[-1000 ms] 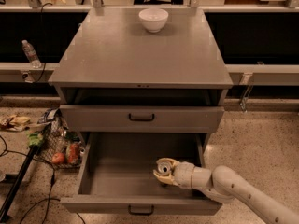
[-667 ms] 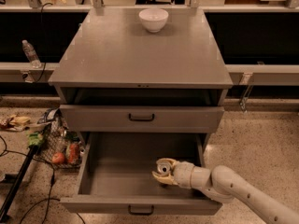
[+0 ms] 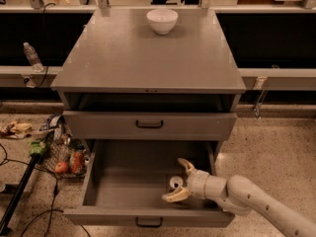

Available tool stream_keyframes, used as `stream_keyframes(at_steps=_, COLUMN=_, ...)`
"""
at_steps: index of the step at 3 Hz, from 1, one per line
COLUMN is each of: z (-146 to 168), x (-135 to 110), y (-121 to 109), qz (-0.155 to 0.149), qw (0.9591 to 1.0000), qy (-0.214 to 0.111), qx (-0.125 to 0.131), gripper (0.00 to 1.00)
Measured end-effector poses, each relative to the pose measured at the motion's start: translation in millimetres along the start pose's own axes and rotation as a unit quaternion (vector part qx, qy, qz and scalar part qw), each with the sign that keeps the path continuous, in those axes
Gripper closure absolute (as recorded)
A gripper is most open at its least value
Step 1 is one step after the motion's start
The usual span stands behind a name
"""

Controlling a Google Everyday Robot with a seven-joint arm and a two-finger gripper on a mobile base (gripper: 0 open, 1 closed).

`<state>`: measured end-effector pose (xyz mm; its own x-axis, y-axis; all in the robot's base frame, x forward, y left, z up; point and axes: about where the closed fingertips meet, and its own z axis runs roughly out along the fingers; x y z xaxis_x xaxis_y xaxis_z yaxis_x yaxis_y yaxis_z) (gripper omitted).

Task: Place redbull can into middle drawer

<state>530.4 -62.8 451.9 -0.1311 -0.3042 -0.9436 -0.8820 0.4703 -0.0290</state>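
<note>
Camera view: end effector [image 3: 173, 180] is down inside the open middle drawer [image 3: 126, 179], over on the right side, fingers spread apart. The redbull can [image 3: 176, 183] sits between them, top facing up. The white bowl [image 3: 162, 20] is up on the counter [image 3: 148, 58].

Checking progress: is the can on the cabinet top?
No, the can is inside the open drawer, between the spread fingers of the gripper; only the bowl sits on top.

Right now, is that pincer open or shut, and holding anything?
Pincer: open, inside the pulled-out middle grey drawer, fingers either side of the slim silver can.
</note>
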Motion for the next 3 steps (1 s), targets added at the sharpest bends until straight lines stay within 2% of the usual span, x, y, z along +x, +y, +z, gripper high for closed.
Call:
stream_keyframes(at_steps=1, z=-13.5, x=-5.2, y=-9.5, qz=0.011, qw=0.9999, qy=-0.003, qx=0.008, gripper=0.14)
stream_keyframes(at_steps=2, z=-40.9, x=-18.6, y=-22.4, qz=0.023, qw=0.9994, qy=-0.014, qx=0.021, gripper=0.15)
stream_keyframes(at_steps=3, z=-86.0, x=-40.2, y=-40.0, qz=0.026, qw=0.9989, qy=-0.020, qx=0.033, gripper=0.07)
